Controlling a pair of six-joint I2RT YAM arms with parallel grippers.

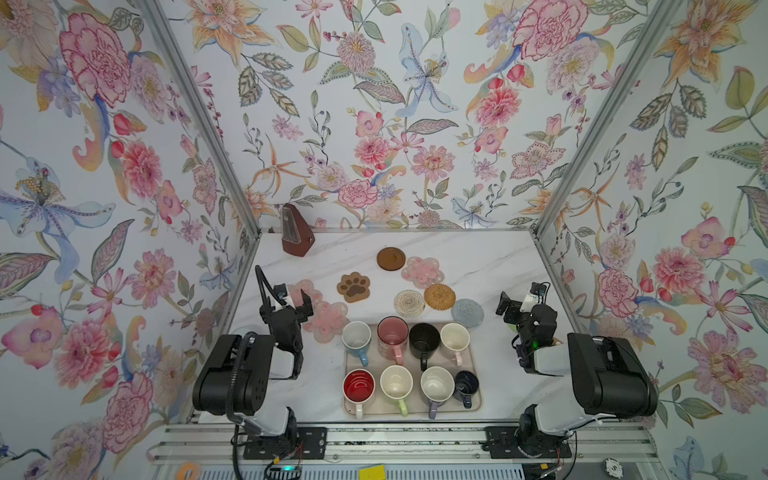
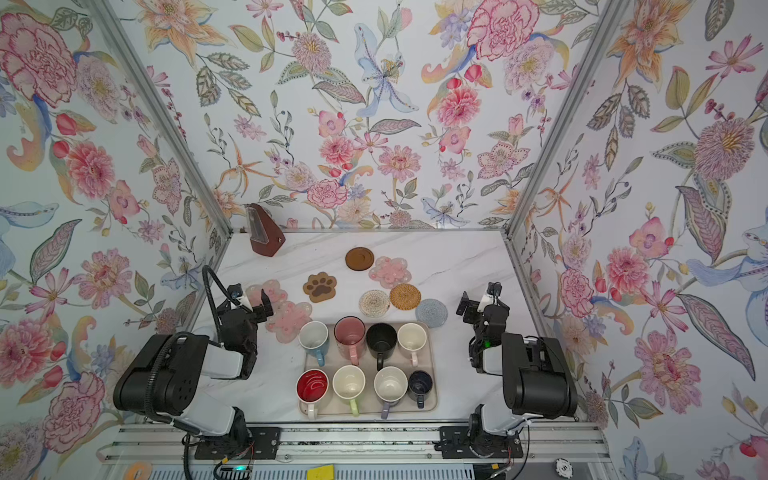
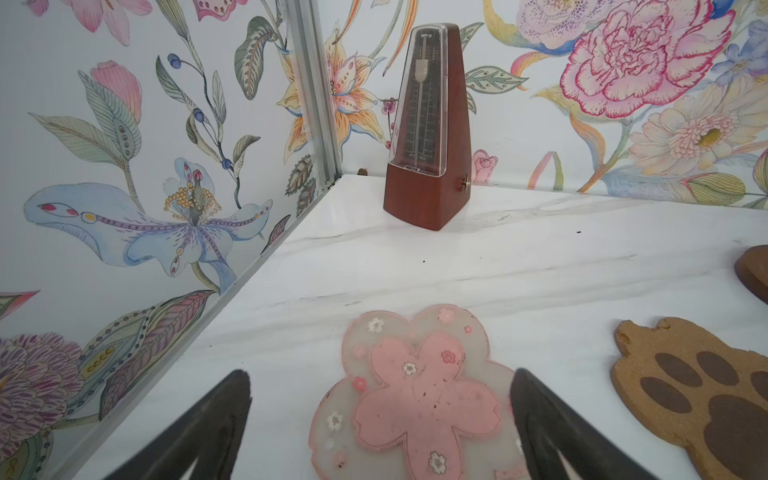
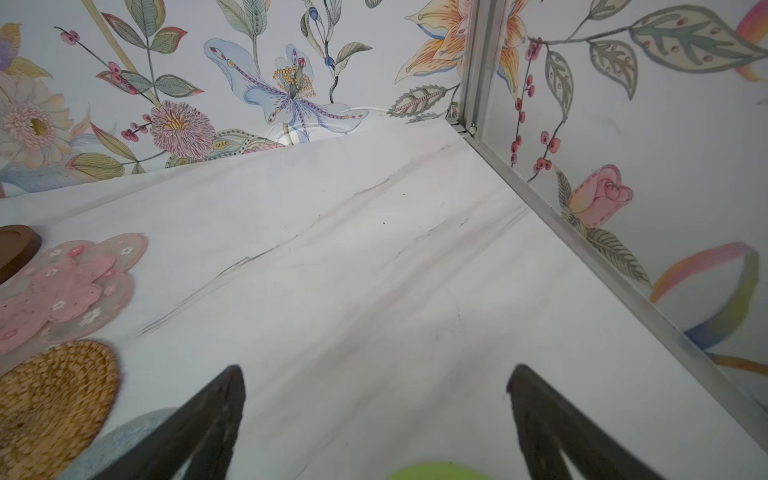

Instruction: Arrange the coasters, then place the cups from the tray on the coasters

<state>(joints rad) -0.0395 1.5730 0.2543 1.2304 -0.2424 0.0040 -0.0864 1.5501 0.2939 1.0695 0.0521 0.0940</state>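
Several cups stand in two rows on the beige tray (image 1: 475, 402), among them a red-inside mug (image 1: 358, 386), a pink one (image 1: 392, 334) and a black one (image 1: 424, 338). Behind the tray lie several coasters: dark brown disc (image 1: 390, 258), paw (image 1: 353, 286), white woven (image 1: 409, 303), tan woven (image 1: 439, 296), grey-blue round (image 1: 467, 312) and pink flowers (image 1: 422, 272) (image 1: 328, 322). My left gripper (image 1: 296, 300) hovers open over another pink flower coaster (image 3: 419, 399), which lies flat between the fingers. At the right wall my right gripper (image 1: 512, 304) hangs open above bare table (image 4: 374, 270).
A brown metronome (image 1: 296, 230) stands in the far left corner. Flowered walls with metal rails close the table on three sides. A lime-green thing (image 4: 436, 471) shows at the edge of the right wrist view, under the gripper.
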